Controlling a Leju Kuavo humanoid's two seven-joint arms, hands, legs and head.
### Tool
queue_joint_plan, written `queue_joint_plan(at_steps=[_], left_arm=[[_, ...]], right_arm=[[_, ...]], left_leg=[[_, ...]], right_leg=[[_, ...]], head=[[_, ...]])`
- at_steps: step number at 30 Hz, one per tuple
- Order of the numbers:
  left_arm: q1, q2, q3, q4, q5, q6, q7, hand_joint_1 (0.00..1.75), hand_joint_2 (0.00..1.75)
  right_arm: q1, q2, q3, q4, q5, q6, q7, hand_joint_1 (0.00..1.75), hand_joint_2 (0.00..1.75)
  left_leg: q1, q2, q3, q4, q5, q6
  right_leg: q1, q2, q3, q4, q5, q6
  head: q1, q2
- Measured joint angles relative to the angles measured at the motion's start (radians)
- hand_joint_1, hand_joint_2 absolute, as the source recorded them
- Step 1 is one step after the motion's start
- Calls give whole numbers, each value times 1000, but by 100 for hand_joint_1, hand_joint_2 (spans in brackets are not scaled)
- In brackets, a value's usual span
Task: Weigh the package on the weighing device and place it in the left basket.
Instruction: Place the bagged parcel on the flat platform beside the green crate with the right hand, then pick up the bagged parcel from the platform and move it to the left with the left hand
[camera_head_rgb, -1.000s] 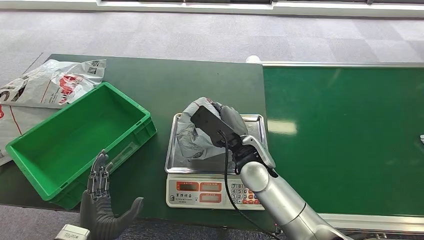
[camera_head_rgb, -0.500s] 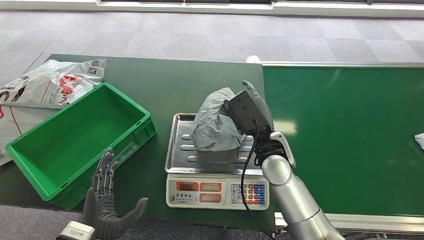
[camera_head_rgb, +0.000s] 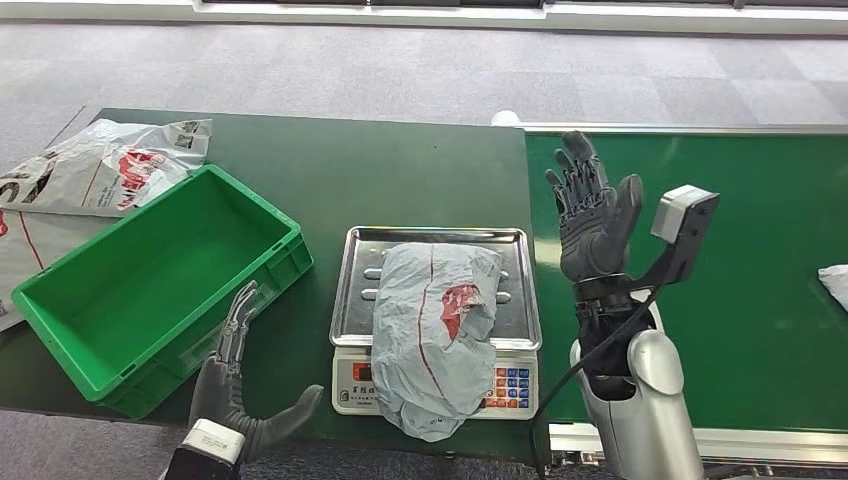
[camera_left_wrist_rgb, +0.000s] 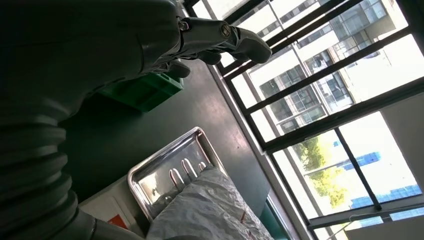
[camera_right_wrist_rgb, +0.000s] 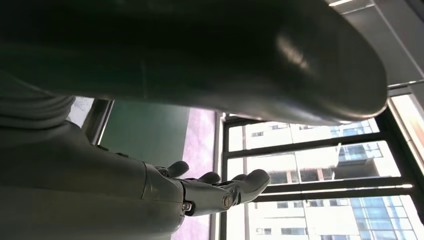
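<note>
A crumpled grey package (camera_head_rgb: 432, 335) with red print lies on the steel pan of the scale (camera_head_rgb: 438, 252) and hangs over the scale's front panel. The left wrist view catches the package (camera_left_wrist_rgb: 210, 210) and the pan (camera_left_wrist_rgb: 165, 172) too. My right hand (camera_head_rgb: 590, 212) is raised beside the scale, over the belt, fingers spread, holding nothing. My left hand (camera_head_rgb: 245, 395) is open near the table's front edge, between the green basket (camera_head_rgb: 150, 285) and the scale. The basket holds nothing.
A green conveyor belt (camera_head_rgb: 720, 270) runs to the right of the scale; a white parcel (camera_head_rgb: 835, 285) lies at its right edge. More plastic bags (camera_head_rgb: 95, 170) lie at the far left behind the basket.
My right hand let go of the package and rose away to the right; the package now lies flat on the scale pan. My left hand shifted slightly toward the scale.
</note>
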Motion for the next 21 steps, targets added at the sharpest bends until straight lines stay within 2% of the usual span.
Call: queue_joint_plan(at_steps=[6, 11, 16, 21], left_arm=[[-102, -20, -35, 12, -92, -89, 100, 0, 175], [-226, -40, -130, 92, -211, -182, 243, 0, 175], [-293, -59, -199, 158, -230, -179, 271, 0, 175], [-329, -66, -238, 199, -249, -195, 311, 0, 175]], right_arm=[[37, -10, -81, -38, -9, 26, 8, 0, 0], [83, -11, -125, -65, 65, -32, -82, 0, 0], [116, -10, -145, -96, 90, -54, -103, 0, 0], [136, -4, -154, -131, 178, -133, -166, 0, 0]], left_leg=[[0, 1, 0, 0, 1, 0], [0, 0, -1, 1, 2, 2], [-1, 3, -1, 1, 1, 2], [-1, 2, -1, 0, 2, 2]], right_leg=[[0, 0, 0, 0, 2, 0], [0, -1, 0, 0, 2, 0], [-1, 2, -1, 0, 2, 0], [-1, 1, -2, 0, 2, 0]], head=[[0, 0], [0, 0], [0, 0], [0, 0]])
